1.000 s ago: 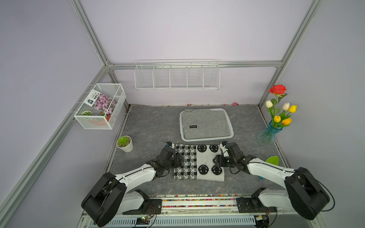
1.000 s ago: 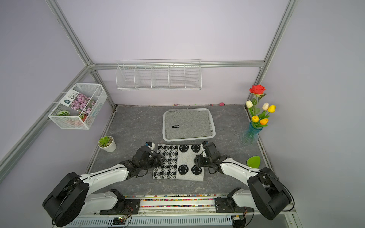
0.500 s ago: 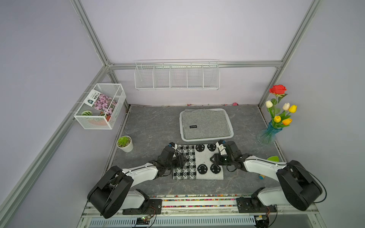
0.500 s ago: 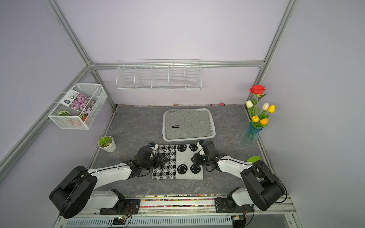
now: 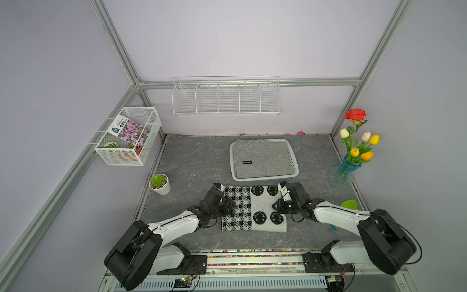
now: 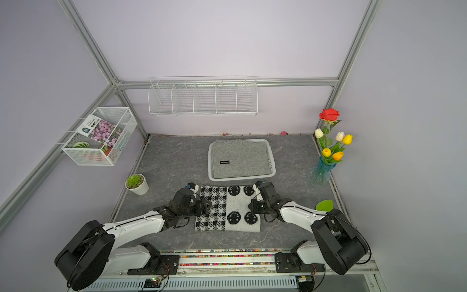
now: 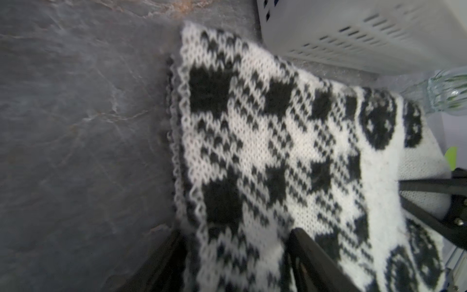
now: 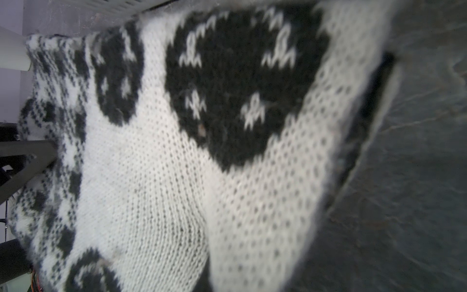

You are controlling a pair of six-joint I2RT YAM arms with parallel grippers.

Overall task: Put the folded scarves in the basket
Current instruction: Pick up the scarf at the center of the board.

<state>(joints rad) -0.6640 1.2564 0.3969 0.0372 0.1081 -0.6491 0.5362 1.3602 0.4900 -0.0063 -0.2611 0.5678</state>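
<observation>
Left fingers (image 5: 229, 205) parted, astride the 9 o'clock edge of the scarf (image 5: 254, 209): one over the checked knit, the other down on the surface (image 5: 192, 161) beside it, knit lying loose between them. Right fingers (image 5: 276, 205) pinched together on the scarf's 3 o'clock edge, hidden in the wrist view, knit puckered toward them there. Scarf folded, black and white, flat on the surface between both arms, outside the basket (image 5: 265, 178). Basket just beside the scarf at 12 o'clock, a grey cloth (image 5: 262, 158) filling it. Small potted plant (image 5: 159, 184) at 10 o'clock of the scarf. Vase of flowers (image 5: 345, 170) at 2 o'clock, by the wall. Farther off, mesh box (image 5: 127, 141) at 10 o'clock and wire rack (image 5: 226, 97) at 12 o'clock, both up on the walls.
</observation>
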